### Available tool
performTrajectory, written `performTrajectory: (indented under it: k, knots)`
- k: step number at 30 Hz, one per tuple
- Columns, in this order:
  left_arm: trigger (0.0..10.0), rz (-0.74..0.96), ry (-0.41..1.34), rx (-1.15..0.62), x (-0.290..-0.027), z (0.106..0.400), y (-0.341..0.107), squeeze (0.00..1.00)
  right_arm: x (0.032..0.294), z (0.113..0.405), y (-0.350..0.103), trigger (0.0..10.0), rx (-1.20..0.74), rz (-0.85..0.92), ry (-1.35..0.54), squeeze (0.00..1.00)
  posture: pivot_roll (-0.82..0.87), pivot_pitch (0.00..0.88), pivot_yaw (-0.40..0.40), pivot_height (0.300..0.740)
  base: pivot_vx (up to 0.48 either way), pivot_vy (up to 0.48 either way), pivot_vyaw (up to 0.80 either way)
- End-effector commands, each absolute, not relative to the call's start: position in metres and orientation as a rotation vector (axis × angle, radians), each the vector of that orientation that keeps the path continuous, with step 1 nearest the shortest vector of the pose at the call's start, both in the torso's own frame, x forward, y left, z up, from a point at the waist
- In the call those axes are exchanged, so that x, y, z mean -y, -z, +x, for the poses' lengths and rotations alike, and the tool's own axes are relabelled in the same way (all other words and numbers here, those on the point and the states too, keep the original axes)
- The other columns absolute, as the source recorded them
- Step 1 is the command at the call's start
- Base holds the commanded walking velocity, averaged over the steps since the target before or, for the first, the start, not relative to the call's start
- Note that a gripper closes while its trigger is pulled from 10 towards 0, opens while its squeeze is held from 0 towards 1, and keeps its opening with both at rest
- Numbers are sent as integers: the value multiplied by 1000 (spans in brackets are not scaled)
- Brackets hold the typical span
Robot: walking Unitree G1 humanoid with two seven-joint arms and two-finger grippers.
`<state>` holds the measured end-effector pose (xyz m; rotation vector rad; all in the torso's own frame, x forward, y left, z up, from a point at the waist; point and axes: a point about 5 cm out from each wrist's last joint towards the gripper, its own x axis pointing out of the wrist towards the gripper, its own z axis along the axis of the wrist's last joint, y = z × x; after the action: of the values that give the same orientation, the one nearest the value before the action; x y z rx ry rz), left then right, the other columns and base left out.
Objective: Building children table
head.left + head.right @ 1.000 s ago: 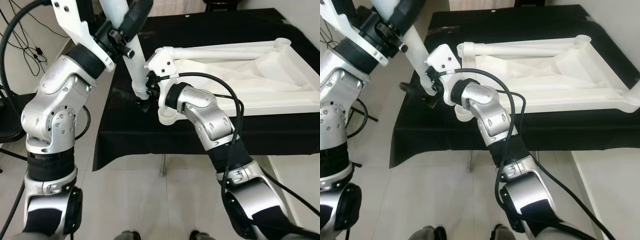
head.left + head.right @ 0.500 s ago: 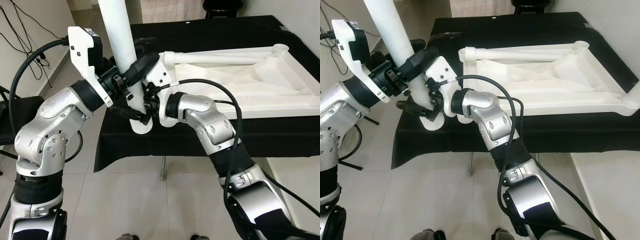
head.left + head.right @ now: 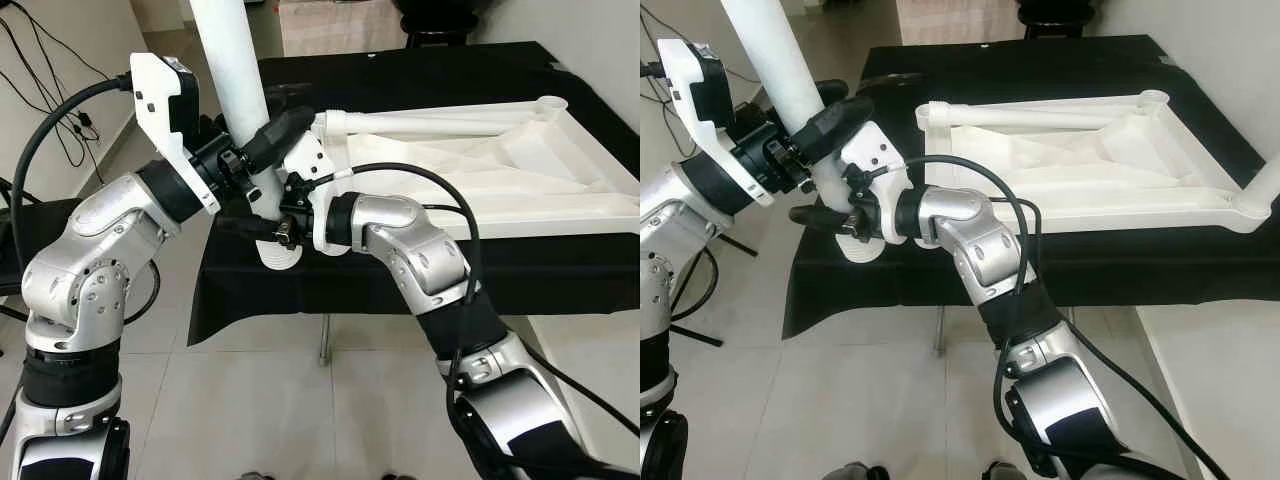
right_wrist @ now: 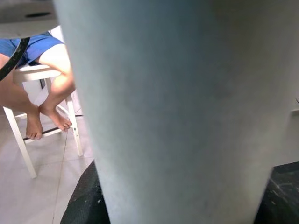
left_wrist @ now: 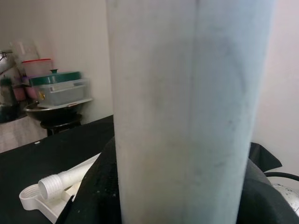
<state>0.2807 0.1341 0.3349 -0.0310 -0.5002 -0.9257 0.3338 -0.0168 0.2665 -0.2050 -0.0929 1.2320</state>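
A thick white table leg stands nearly upright, its flanged lower end hanging over the front left edge of the black-clothed table. My left gripper is shut on the table leg from the left. My right gripper comes in from the right and is shut on the same leg just above the flange. The white tabletop frame lies upside down on the cloth, its near corner socket just behind the grippers. A second leg lies along its far side, its threaded end seen from the left wrist.
Black cloth covers the table and drapes over its front edge. Cables and a dark chair are at my left. A person's bare legs rest on a white stool. Tiled floor lies below.
My left arm has come down and stood the leg nearly upright, its flange now lower at the table's front left edge. The right gripper followed the leg. Little has moved in the last half second.
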Motion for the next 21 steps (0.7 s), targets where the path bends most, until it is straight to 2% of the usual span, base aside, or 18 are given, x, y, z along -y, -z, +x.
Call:
performTrajectory:
  k: [1, 2, 3, 4, 11, 13, 21]
  knots:
    - [0, -8, 1169, 517, -108, 262, -336, 0, 12, 336, -260, 0, 40, -179, -1199, 0, -19, 104, 48, 740, 0, 0, 0]
    - [0, -8, 1169, 517, -108, 262, -336, 0, 12, 336, -260, 0, 40, -179, -1199, 0, -19, 104, 48, 740, 0, 0, 0]
    - [6667, -12, 1124, 513, -109, 266, -335, 1000, 12, 337, -259, 0, 41, -176, -1182, 0, -19, 104, 48, 740, 0, 0, 0]
    - [10000, -22, 1097, 512, -111, 269, -334, 1000, 13, 338, -260, 0, 45, -169, -1162, 0, -19, 106, 49, 740, 0, 0, 0]
    - [10000, -57, 995, 539, -120, 275, -338, 1000, 16, 343, -264, 0, 68, -155, -1100, 0, -17, 113, 49, 740, 0, 0, 0]
    - [10000, -96, 864, 569, -133, 280, -341, 1000, 23, 352, -269, 0, 98, -137, -1006, 0, -10, 125, 48, 740, 0, 0, 0]
    - [10000, -126, 659, 561, -153, 280, -332, 1000, 40, 371, -278, 0, 144, -85, -792, 0, 11, 167, 42, 740, 0, 0, 0]
